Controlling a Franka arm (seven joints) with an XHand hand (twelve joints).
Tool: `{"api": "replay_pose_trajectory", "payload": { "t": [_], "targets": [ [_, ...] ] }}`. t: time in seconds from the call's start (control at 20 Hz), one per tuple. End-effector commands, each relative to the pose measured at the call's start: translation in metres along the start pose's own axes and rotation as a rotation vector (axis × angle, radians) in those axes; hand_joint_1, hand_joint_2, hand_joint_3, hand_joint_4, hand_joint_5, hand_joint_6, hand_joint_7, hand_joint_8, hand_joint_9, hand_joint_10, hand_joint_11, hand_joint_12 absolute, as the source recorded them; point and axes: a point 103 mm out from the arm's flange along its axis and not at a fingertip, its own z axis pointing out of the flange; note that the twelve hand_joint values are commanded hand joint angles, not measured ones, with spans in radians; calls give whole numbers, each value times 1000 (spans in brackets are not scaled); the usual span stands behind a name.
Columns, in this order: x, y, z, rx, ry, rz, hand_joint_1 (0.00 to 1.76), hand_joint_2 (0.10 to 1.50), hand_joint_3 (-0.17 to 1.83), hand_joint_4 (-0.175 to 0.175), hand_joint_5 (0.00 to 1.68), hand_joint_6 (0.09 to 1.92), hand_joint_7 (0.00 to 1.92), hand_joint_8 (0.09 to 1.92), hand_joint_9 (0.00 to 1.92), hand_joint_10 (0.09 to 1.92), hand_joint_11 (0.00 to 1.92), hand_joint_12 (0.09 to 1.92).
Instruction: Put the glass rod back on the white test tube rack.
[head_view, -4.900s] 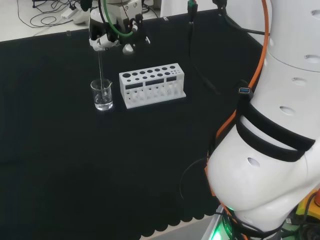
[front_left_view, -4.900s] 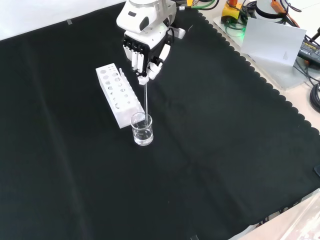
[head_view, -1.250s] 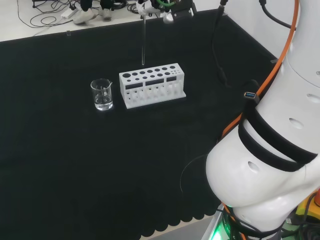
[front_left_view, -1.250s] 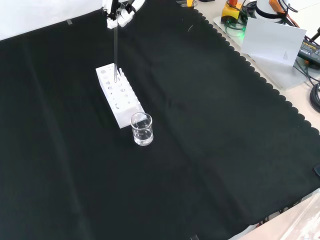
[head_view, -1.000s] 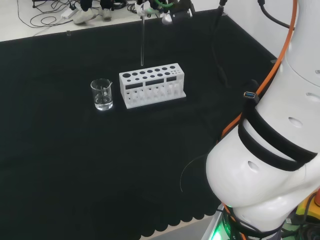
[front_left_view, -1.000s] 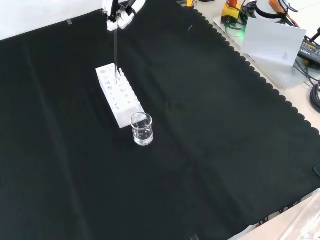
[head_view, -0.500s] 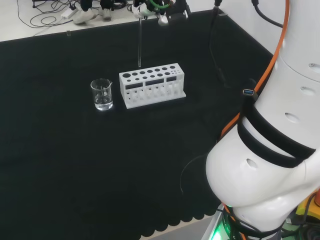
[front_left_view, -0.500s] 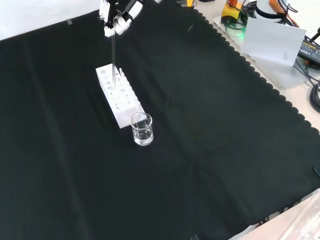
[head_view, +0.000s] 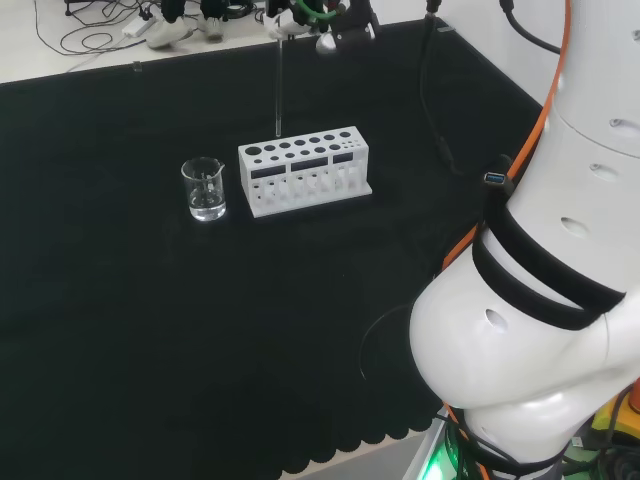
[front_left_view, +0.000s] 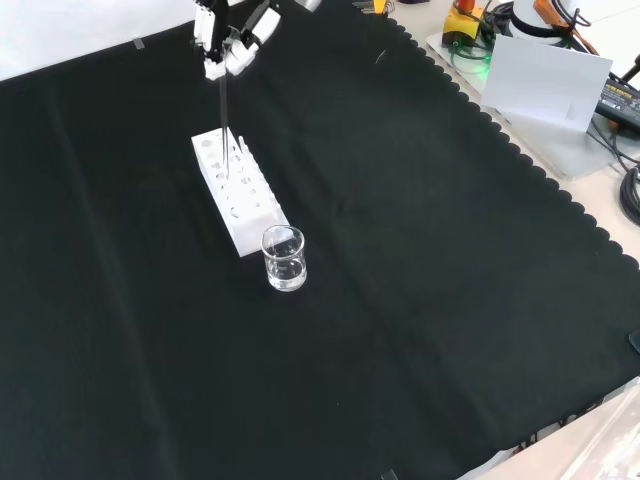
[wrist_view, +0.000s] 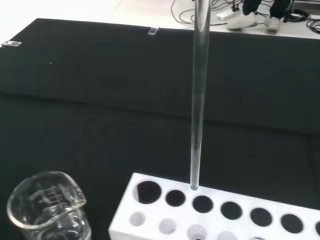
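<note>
Fingers (front_left_view: 213, 68) curl in around the top end of the glass rod (front_left_view: 223, 125), pinching it so that it hangs straight down below the hand (front_left_view: 232, 40). In the front view the hand sits at the far edge of the cloth, up above the far end of the white test tube rack (front_left_view: 240, 195), and the rod drops from the fingertips toward the rack's top face. From the wrist view the rod's lower tip (wrist_view: 193, 186) stands just above the back edge of the rack (wrist_view: 215, 215), between two of the round holes in the far row and not inside either of them. In the head view the hand (head_view: 305, 18) is at the far edge of the bench with the rod (head_view: 278, 90) reaching down to a point just behind the rack's (head_view: 305, 171) left half. A small glass beaker (head_view: 204, 189) stands on the black cloth (head_view: 150, 330) just left of the rack in the head view, apart from it; in the front view the beaker (front_left_view: 284, 258) is just nearer than the rack's near end.
</note>
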Motion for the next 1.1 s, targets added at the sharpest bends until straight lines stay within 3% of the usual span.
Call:
{"api": "replay_pose_trajectory", "payload": {
  "t": [0.05,0.7,1.1],
  "targets": [
    [-20,0,5,2,5,23,1313,1094,-175,-175,1298,188,1242,882,1614,819,1602,744],
    [-4,-1,-1,0,-4,7,1313,1094,-175,-175,1300,186,1243,881,1613,819,1602,744],
    [-7,-1,6,5,-1,6,1313,1094,-175,-175,1300,185,1243,881,1614,820,1602,745]
  ]
}}
